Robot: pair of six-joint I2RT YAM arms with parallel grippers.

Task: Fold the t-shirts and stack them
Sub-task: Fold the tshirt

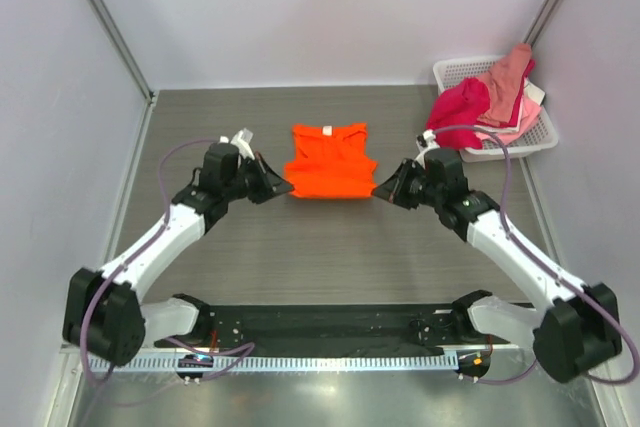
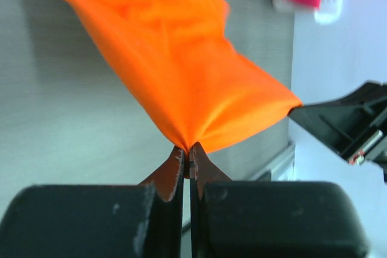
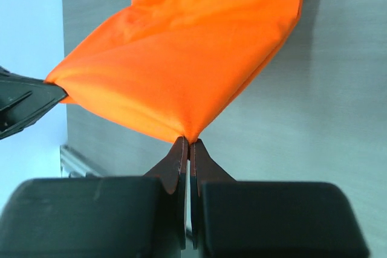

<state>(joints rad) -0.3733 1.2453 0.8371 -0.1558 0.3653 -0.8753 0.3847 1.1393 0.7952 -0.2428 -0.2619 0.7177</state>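
A bright orange t-shirt (image 1: 331, 160) is stretched over the middle of the table, collar at the far side. My left gripper (image 1: 286, 187) is shut on its near left corner, and the left wrist view shows the cloth (image 2: 181, 70) pinched at the fingertips (image 2: 188, 154). My right gripper (image 1: 378, 190) is shut on its near right corner, and the right wrist view shows the cloth (image 3: 187, 64) pinched there (image 3: 188, 143). The near edge is lifted and taut between both grippers. Magenta (image 1: 458, 107), salmon pink (image 1: 510, 72) and pale pink shirts lie piled in the basket.
A white lattice basket (image 1: 535, 132) stands at the far right corner by the right wall. Grey walls close the table on left, back and right. A black rail with the arm bases (image 1: 320, 327) runs along the near edge.
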